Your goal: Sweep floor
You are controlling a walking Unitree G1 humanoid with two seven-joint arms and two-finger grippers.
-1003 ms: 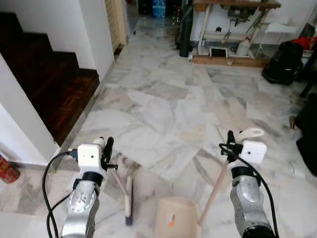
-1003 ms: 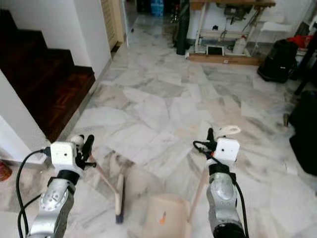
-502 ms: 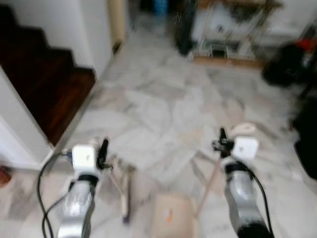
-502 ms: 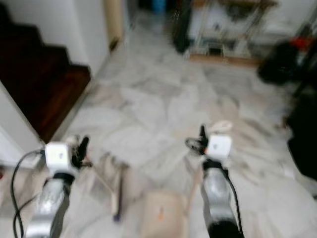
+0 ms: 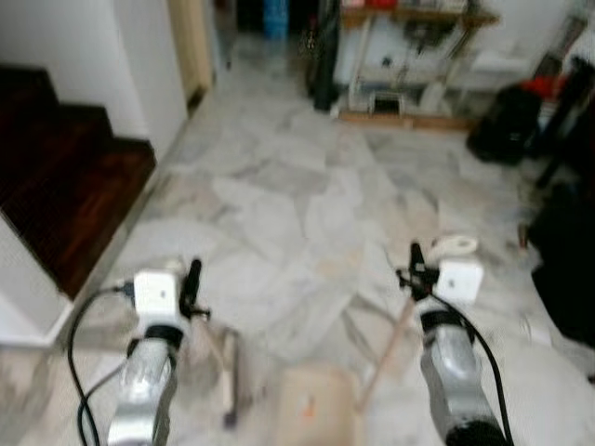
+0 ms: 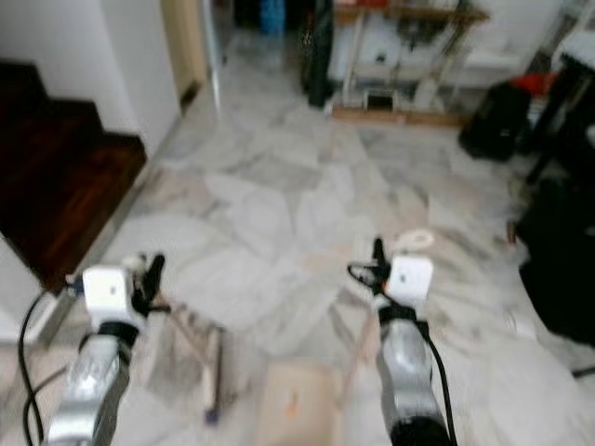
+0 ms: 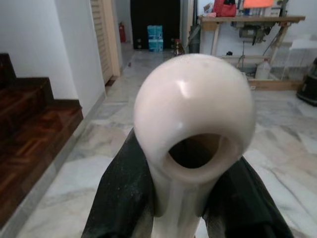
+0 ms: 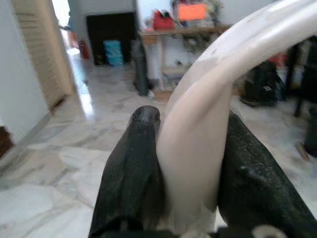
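Two silver arms reach forward in the head views, which we note are somewhat blurred. We see the left end effector [image 5: 193, 279] clenched on the handle of a broom [image 5: 228, 381], whose head rests low on the marble floor [image 5: 279, 204] just ahead of the robot, between the arms. We see the right end effector [image 5: 416, 265] clenched on the long handle of a dustpan [image 5: 311, 413]; the handle slants down and inward to the beige pan, which sits on the floor just beside the broom head. A dark wooden staircase [image 5: 56, 204] rises on the left beside a white wall. At the far end stands a wooden workbench [image 5: 409, 19] with clutter beneath it, and dark bags [image 5: 507, 121] lie to the right.

From the left wrist view we record the rounded pale end of the broom handle [image 7: 193, 119], with its hanging hole, gripped between the two black fingers [image 7: 119, 198]. Behind it lie the staircase, the marble floor and the workbench.

From the right wrist view we record the pale looped end of the dustpan handle [image 8: 198, 129] pinched between black fingers [image 8: 131, 168], both pressed against its sides. Beyond it we make out the floor, a doorway and the cluttered workbench, all blurred.
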